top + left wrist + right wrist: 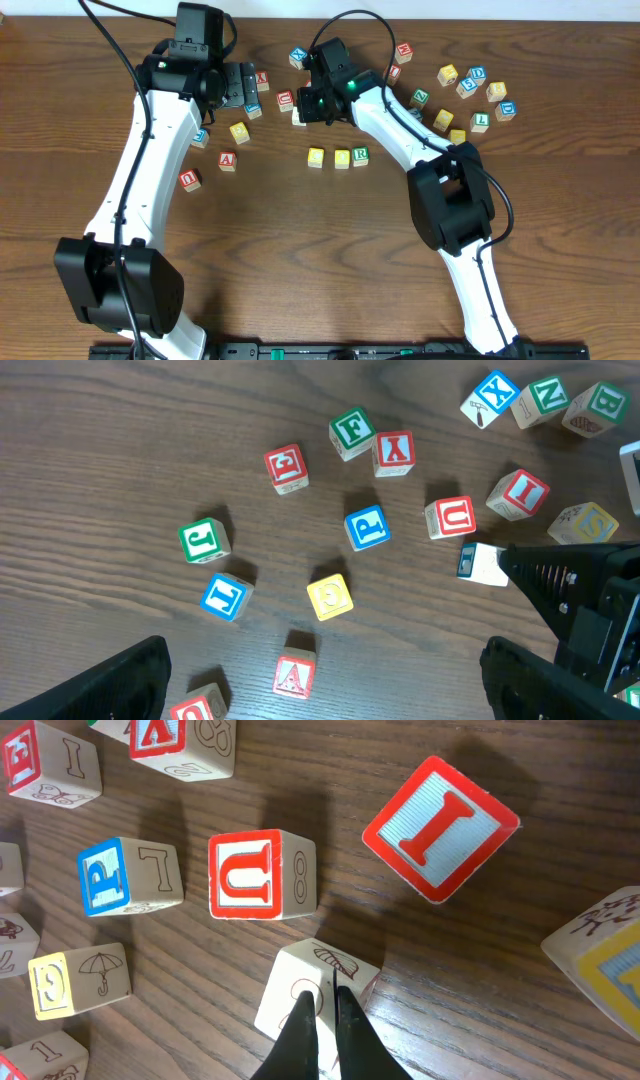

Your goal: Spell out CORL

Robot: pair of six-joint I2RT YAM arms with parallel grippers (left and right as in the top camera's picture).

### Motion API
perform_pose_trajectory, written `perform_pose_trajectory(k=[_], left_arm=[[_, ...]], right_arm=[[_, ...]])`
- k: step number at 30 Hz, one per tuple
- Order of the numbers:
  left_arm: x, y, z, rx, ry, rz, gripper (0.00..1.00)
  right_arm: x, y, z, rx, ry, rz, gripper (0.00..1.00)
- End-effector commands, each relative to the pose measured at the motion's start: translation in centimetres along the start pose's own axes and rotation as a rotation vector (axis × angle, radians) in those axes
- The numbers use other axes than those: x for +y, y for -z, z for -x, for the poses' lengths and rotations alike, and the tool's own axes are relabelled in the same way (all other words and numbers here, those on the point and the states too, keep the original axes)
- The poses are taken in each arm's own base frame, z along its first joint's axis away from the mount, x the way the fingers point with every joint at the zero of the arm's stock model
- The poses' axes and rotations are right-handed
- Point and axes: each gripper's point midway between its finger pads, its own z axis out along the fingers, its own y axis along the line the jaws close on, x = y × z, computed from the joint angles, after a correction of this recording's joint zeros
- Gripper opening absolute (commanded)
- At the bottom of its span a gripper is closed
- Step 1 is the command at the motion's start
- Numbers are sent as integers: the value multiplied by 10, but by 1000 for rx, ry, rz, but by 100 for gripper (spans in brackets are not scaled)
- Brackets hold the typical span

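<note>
Three cubes stand in a row at mid-table: a yellow cube (316,157), a second yellow cube (342,158) and a white cube with a green R (360,155). A cube with a blue L (223,597) lies to the left, next to a green J cube (204,540). My left gripper (330,700) is open and empty above a red A cube (294,675). My right gripper (322,1005) is shut, with its tips on top of a white cube (290,982) below a red U cube (243,875). In the overhead view it (305,108) is well behind the row.
Loose cubes lie around both grippers: a red I (440,828), a blue P (105,877), a yellow S (329,596), a red E (286,466) and a green F (352,432). Another cluster of cubes (470,95) lies at the back right.
</note>
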Motion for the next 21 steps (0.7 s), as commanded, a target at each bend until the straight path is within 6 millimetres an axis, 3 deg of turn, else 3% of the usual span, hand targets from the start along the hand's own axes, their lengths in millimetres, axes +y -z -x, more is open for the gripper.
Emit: perform_pose_trajectory(k=[1,17,21], left_arm=[[0,-6,-3,15,-6,5,98],[0,-6,-3,15,-6,5,98],[0,-6,-3,15,-6,5,98]], right_arm=[[-1,-9,-12,22,15,-24,3],[-24,-6,-24,61,-39,-139,5],[-37,-3,-28,72,-74,-204,6]])
